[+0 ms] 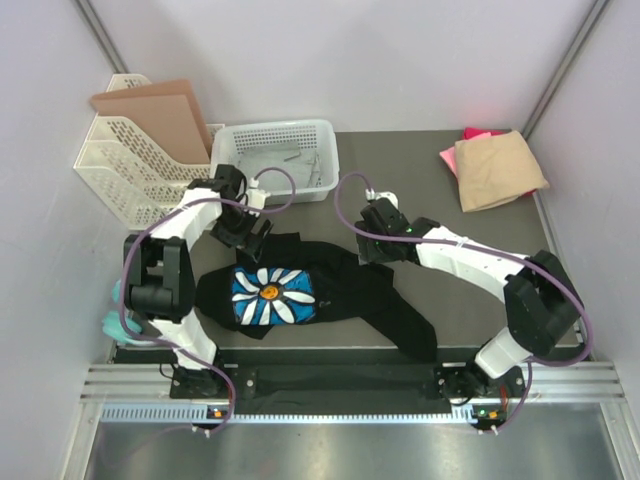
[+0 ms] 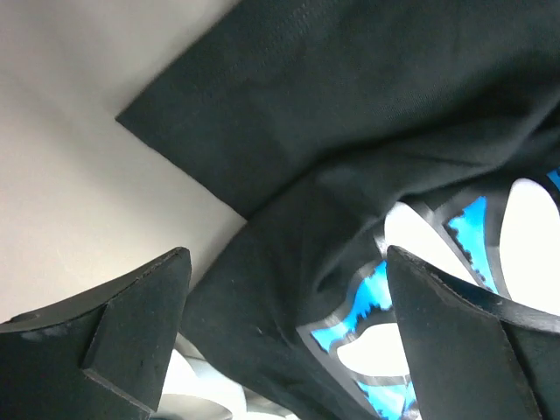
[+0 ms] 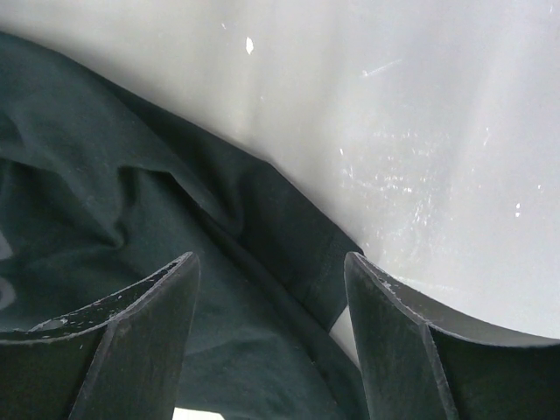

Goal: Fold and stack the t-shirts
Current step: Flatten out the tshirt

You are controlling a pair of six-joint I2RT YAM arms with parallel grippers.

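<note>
1. The black t-shirt (image 1: 345,290) lies rumpled on the near middle of the table (image 1: 400,165), its blue-and-white daisy print (image 1: 272,295) facing up.
2. My left gripper (image 2: 284,337) hangs over the shirt's far-left edge, jaws spread wide, pinching nothing.
3. My right gripper (image 3: 271,328) sits over the shirt's far hem, jaws spread too; I can't quite tell whether its tips touch the cloth.
4. The folded tan t-shirt (image 1: 498,170) rests on the pink t-shirt (image 1: 470,133) in the far right corner.
5. A white mesh basket (image 1: 275,135) stands just beyond the left gripper.
</note>
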